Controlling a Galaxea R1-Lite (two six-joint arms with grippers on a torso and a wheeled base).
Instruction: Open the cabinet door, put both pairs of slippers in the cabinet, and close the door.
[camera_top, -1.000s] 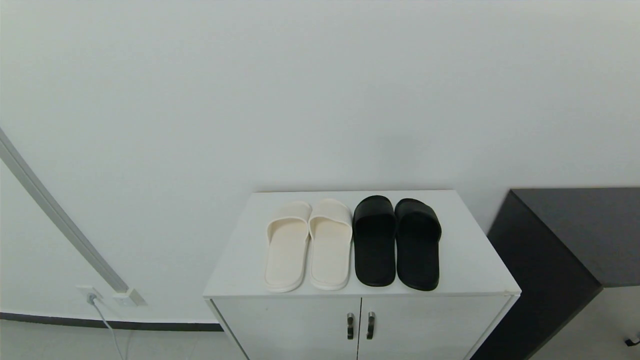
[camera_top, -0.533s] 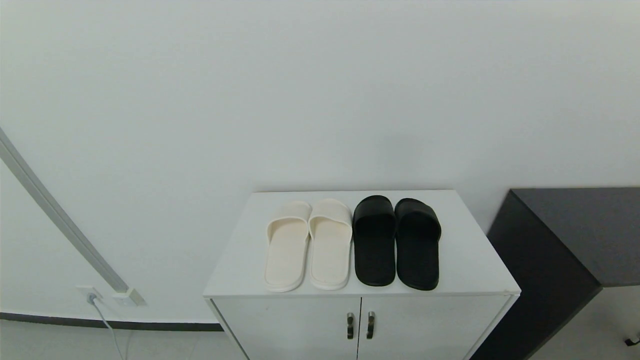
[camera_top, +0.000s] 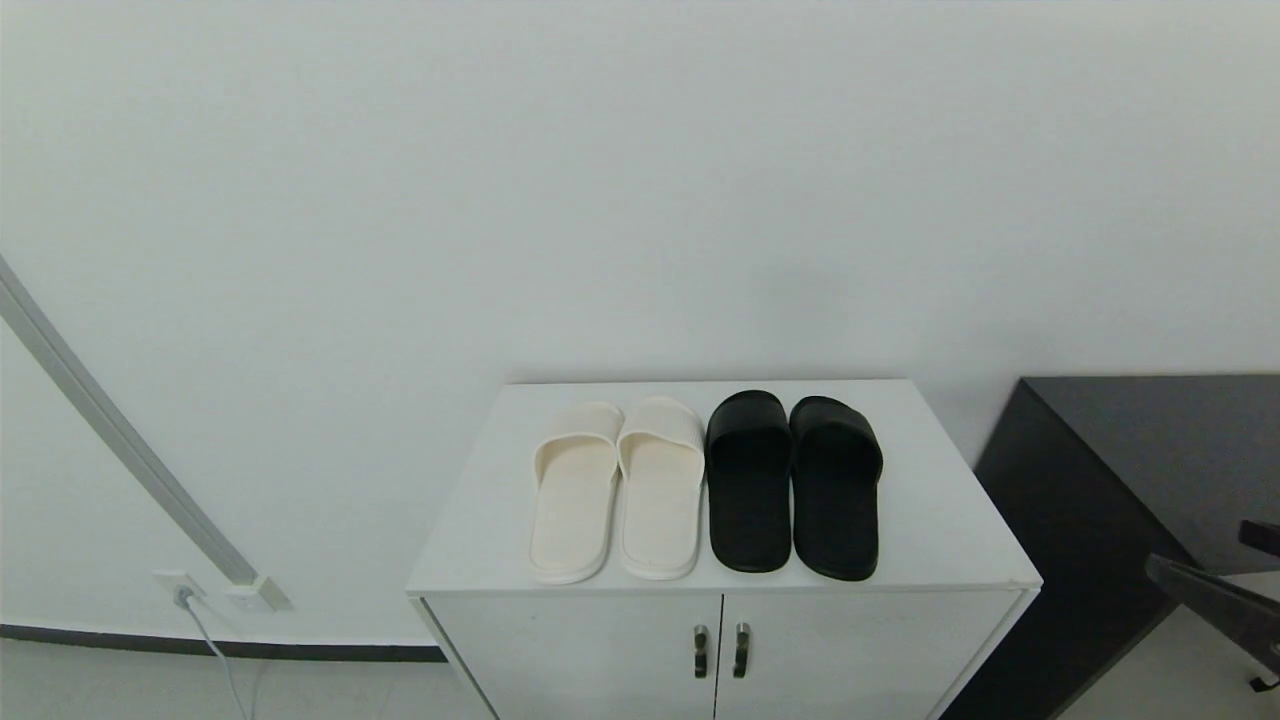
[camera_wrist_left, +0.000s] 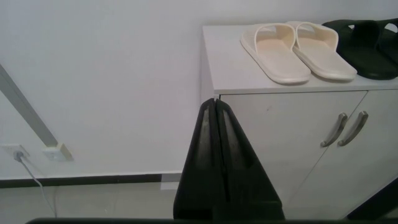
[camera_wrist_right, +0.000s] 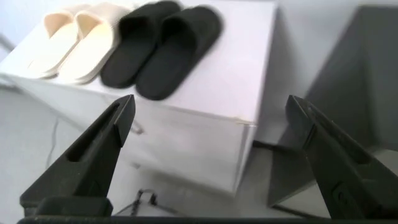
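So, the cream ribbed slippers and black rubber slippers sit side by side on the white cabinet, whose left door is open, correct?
Not quite: the head view shows both white cabinet doors shut. The cream ribbed slippers and black rubber slippers do sit side by side on top.

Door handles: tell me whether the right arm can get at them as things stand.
Probably yes. The handles sit bare on the shut doors, nothing before them. The right gripper hangs open to the right of the cabinet; the slippers lie on top, out of the way.
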